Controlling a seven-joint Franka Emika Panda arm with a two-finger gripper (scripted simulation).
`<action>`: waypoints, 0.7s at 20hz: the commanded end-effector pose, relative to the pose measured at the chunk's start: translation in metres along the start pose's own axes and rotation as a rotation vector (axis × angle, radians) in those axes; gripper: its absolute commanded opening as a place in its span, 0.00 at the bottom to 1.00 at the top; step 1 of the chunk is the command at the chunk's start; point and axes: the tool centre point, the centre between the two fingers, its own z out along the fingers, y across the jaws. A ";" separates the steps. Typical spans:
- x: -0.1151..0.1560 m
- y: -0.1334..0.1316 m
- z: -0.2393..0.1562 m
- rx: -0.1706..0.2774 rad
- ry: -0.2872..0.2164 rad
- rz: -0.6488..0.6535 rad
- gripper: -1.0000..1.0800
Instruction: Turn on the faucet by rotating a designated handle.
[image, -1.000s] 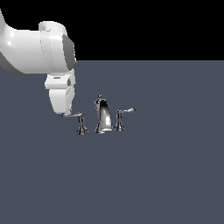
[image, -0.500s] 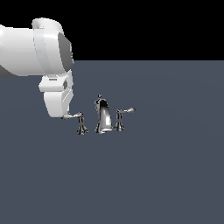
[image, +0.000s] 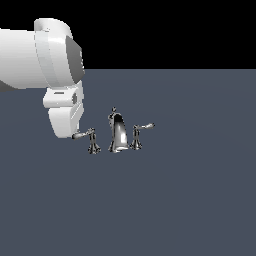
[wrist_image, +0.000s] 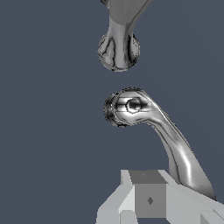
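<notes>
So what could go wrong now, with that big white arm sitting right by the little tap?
The gripper meets the handle only near the lever's far tip, so it might slip off the smooth chrome mid-turn. The spout stands close beside that handle, so a wide sweep could knock it. In the exterior view the arm's bulk hides the contact, so a miss would be hard to spot there.

You're looking at a bare simulated scene (no room at all): flat grey floor (image: 190, 200), black backdrop (image: 170, 30), and a lone chrome faucet (image: 117, 133).
</notes>
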 end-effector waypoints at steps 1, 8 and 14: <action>0.002 0.014 0.000 -0.013 0.001 -0.001 0.00; 0.007 0.036 0.000 -0.017 -0.002 -0.006 0.00; 0.020 0.041 0.000 -0.015 -0.003 -0.012 0.00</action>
